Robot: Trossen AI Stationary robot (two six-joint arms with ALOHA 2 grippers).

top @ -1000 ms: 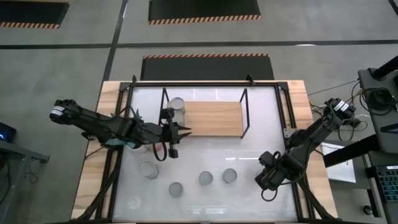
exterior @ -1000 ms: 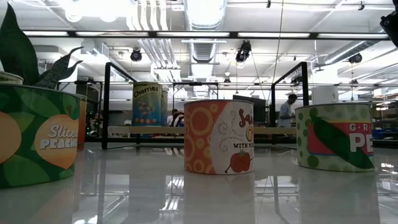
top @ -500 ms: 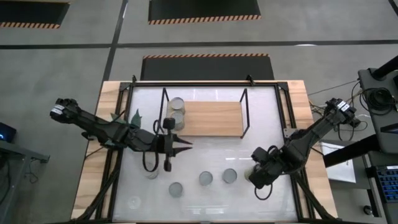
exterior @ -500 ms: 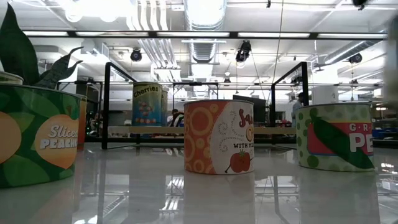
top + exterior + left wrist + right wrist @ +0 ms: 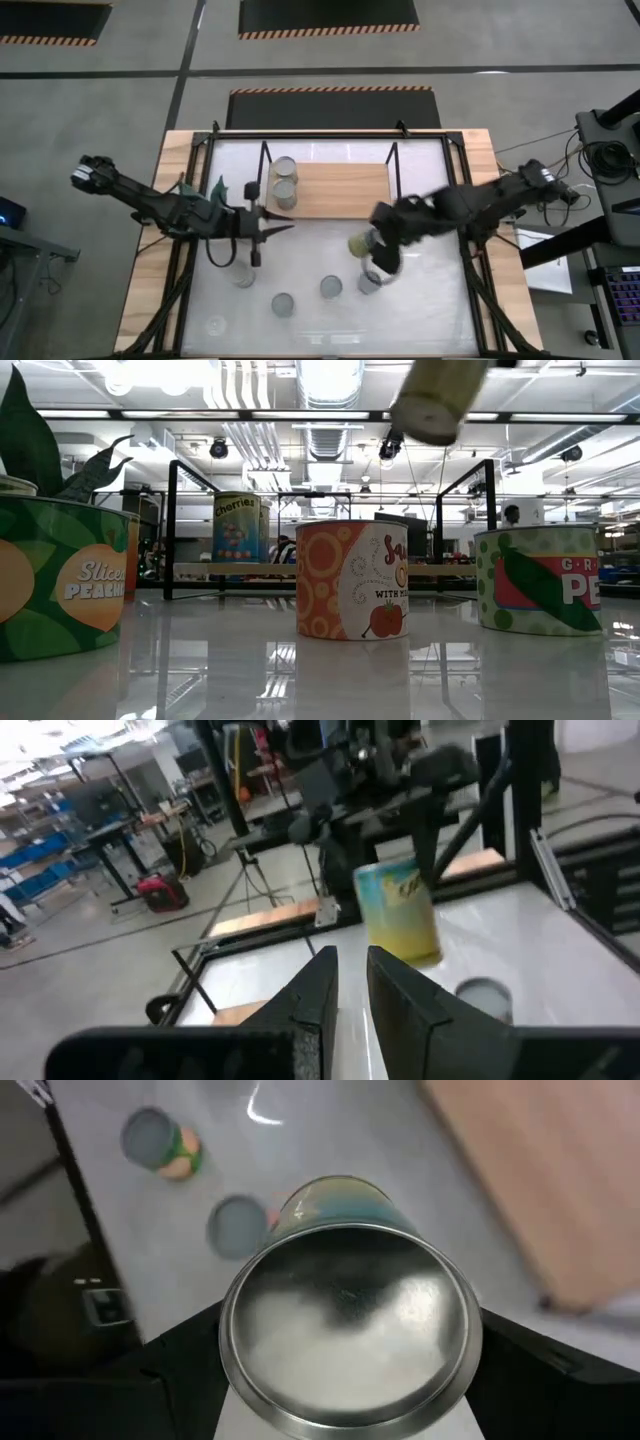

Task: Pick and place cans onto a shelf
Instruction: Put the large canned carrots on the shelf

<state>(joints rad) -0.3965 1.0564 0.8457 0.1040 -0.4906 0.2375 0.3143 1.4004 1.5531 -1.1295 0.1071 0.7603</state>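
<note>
My right gripper point(image 5: 372, 250) clamps a can point(image 5: 345, 1345) lifted above the table, near the shelf point(image 5: 340, 190); it seems tilted, so I should level it before setting down right of two shelved cans; left gripper point(image 5: 262, 232) shut, empty

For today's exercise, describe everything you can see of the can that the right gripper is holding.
The can is a small metal cylinder with a shiny silver end and a yellow-green and teal printed label. The right gripper grips its sides between dark fingers, holding it lifted clear of the white table, tilted, in front of the shelf. Nothing but the fingers touches it. It hangs above and beside another can standing on the table.
</note>
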